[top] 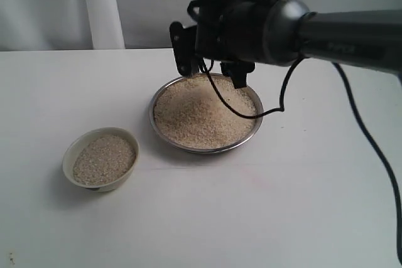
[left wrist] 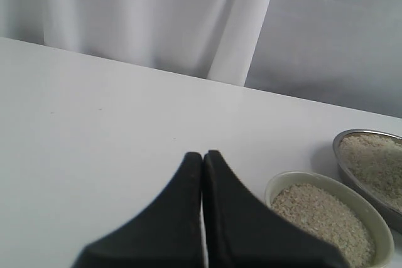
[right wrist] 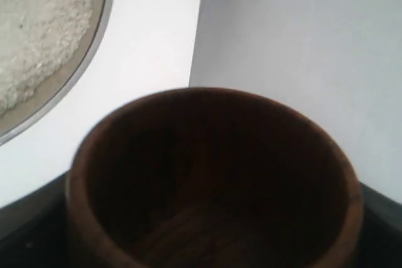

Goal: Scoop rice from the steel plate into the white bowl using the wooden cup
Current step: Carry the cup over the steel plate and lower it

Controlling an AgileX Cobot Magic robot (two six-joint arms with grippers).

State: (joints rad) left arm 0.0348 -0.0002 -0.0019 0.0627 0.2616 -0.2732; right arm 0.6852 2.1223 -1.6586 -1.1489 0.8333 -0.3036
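Right now my right gripper point(top: 212, 72) has the wooden cup point(right wrist: 213, 180) clamped between its 2 widely spread jaws, above the far rim of the steel plate point(top: 207, 149) heaped with rice point(top: 201, 114). The cup looks empty. My left gripper point(left wrist: 202, 155) is closed, near the rice-filled white bowl point(top: 68, 162).

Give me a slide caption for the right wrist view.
Empty wooden cup in the jaws, near the steel plate of rice.
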